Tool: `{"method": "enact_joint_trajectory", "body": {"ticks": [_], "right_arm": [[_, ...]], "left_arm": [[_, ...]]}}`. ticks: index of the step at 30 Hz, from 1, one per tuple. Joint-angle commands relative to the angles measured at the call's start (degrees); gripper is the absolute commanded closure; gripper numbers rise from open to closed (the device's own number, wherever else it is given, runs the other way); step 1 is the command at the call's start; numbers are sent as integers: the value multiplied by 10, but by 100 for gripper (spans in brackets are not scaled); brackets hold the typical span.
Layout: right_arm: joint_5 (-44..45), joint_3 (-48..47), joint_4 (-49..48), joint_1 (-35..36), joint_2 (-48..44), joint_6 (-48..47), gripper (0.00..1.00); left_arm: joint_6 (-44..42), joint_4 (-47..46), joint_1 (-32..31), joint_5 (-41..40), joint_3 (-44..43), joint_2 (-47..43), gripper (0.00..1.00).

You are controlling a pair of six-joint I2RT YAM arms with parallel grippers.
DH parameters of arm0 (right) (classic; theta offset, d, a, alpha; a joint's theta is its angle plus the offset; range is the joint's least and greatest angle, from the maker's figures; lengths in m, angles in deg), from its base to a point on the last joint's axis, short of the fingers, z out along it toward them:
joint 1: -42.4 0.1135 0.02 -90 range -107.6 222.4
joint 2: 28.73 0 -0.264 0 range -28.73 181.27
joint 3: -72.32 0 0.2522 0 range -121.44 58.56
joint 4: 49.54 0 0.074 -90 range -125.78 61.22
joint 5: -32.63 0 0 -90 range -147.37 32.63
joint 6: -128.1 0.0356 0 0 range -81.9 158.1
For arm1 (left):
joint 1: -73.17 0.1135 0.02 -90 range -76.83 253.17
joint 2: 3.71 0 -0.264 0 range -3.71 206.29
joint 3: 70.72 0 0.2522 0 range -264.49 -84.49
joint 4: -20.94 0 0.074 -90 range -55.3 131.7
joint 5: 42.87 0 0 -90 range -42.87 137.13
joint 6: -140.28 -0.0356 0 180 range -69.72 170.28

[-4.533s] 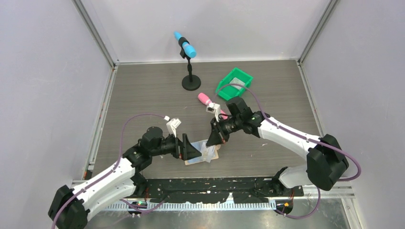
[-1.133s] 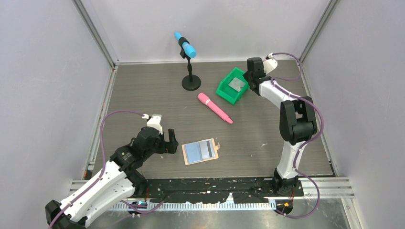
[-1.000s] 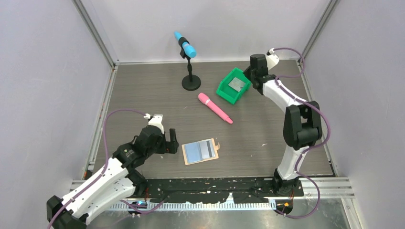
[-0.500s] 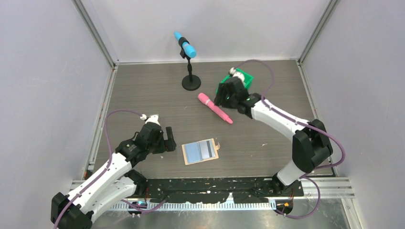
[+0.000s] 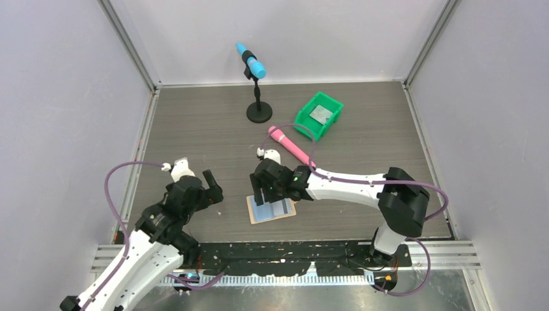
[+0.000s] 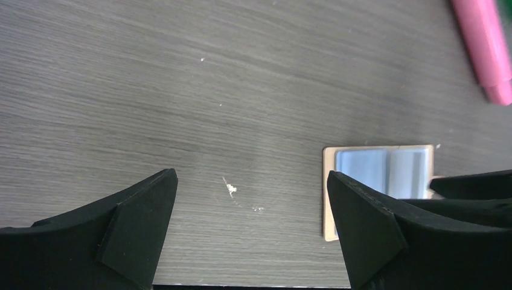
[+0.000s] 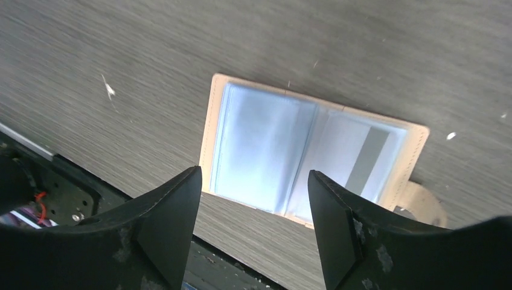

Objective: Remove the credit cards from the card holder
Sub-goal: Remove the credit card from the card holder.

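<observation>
- One card holder (image 5: 272, 210) lay unfolded flat on the surface (image 5: 194, 129), near its front edge. It had a tan border and two clear pockets side by side.
- One blue card (image 7: 259, 151) filled one pocket. The other pocket looked pale with a grey stripe, and I could not tell what it held.
- One silvery-grey card (image 5: 320, 114) lay inside the green bin (image 5: 305, 127), well apart from the holder.
- Of the two grippers, the right gripper (image 7: 253, 178) hovered just above the holder, fingers spread wide and holding nothing.
- The left gripper (image 6: 250, 181) hung beside the holder, its fingers also spread wide and empty.
</observation>
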Motion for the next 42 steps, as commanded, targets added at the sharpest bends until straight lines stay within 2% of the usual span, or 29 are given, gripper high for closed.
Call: {"method": "enact_joint_trajectory", "body": {"ticks": [1, 6, 12, 24, 35, 42], "right_arm": [[27, -8, 6, 27, 14, 22, 27], [21, -22, 4, 51, 38, 31, 21], [52, -46, 28, 62, 74, 38, 21], [48, -54, 29, 65, 115, 37, 22], [69, -89, 61, 71, 100, 31, 22], [61, -95, 60, 73, 121, 33, 22]], "left_arm": [[24, 13, 2, -37, 14, -57, 1], [37, 17, 2, -40, 42, -117, 0], [47, 22, 2, -31, 49, -157, 0], [57, 28, 3, -16, 56, -170, 0], [56, 27, 2, -19, 56, -172, 0], [56, 28, 2, -20, 58, -179, 0]]}}
